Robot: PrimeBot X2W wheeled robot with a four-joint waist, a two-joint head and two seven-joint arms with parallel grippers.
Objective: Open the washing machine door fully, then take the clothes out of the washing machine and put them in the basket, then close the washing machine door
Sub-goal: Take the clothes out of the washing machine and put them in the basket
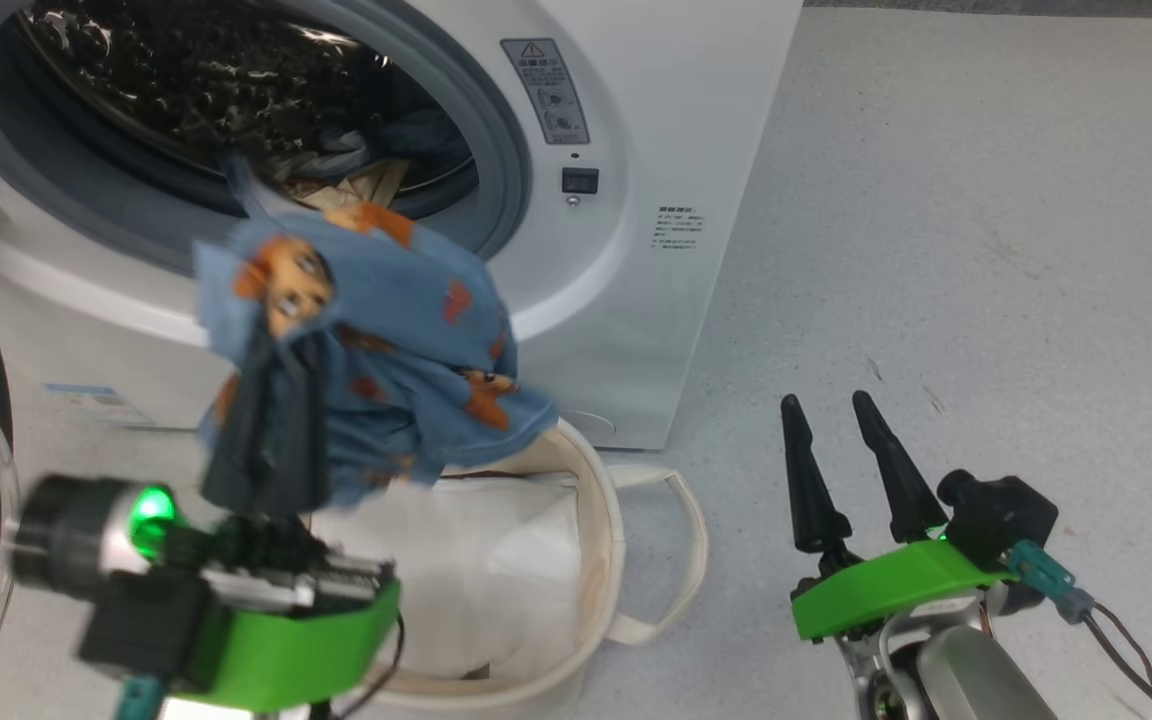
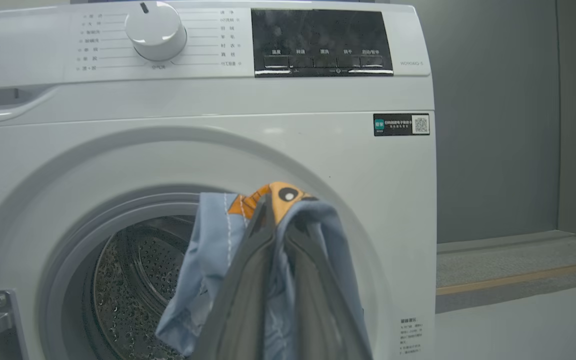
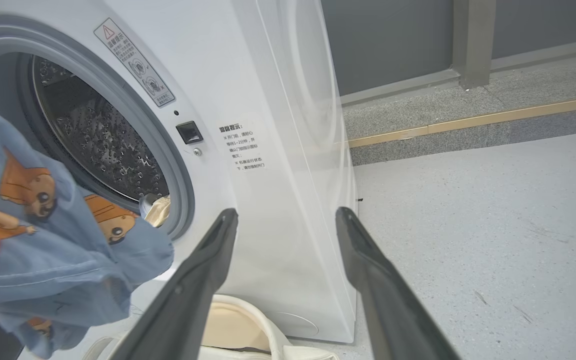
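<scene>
while above basket rim (image 1: 612, 505), clothes (image 1: 386, 330) in left hand (image 1: 281, 365)

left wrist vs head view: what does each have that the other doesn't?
Left wrist, not head: the control dial and dark display panel. Head, not left wrist: the basket and the open right gripper. Both: the washing machine, its drum mouth uncovered, and the clothes pinched in the shut left gripper.

Prob. a test lab or demo room: freestanding washing machine (image 1: 656, 150) sits straight on a bare speckled grey floor (image 1: 986, 250), w/ plain dark grey wall panels (image 3: 393, 40) & a granite-look ledge (image 3: 518, 85) w/ brass strip (image 3: 468, 121) behind it.
</scene>
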